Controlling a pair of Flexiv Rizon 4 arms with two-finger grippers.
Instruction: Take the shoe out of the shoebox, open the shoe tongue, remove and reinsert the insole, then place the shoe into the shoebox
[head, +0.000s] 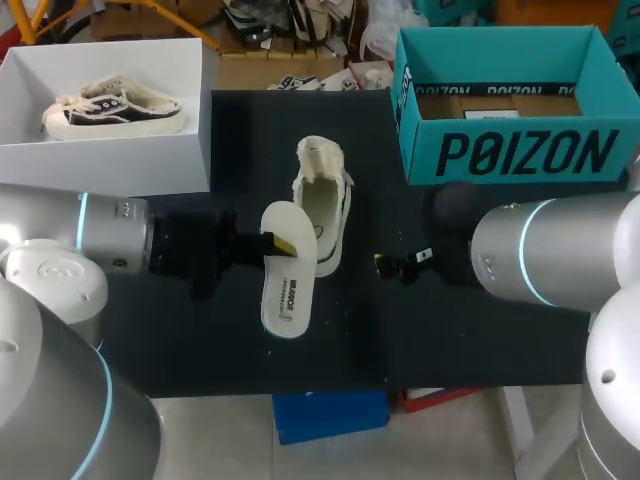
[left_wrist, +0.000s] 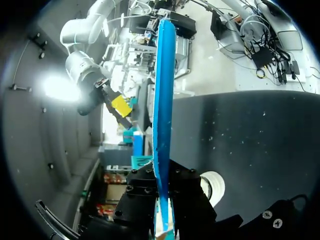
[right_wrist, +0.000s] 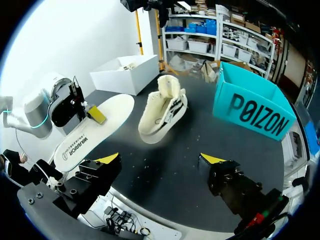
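Observation:
A white insole (head: 284, 285) hangs flat above the black table, and my left gripper (head: 283, 243) is shut on its left edge. In the left wrist view the insole (left_wrist: 163, 100) stands edge-on with its blue underside showing, pinched in the gripper (left_wrist: 165, 226). The cream shoe (head: 322, 205) lies on the table just behind the insole, tongue pulled up. My right gripper (head: 402, 262) stands open and empty to the right of the shoe. From the right wrist, the gripper (right_wrist: 160, 159) faces the shoe (right_wrist: 162, 112) and the insole (right_wrist: 95, 127). The teal shoebox (head: 510, 150) stands open at the back right.
A white box (head: 110, 150) holding a dark-and-cream shoe (head: 112, 108) sits at the back left. The black table (head: 420, 330) has bare room in front and to the right of the shoe.

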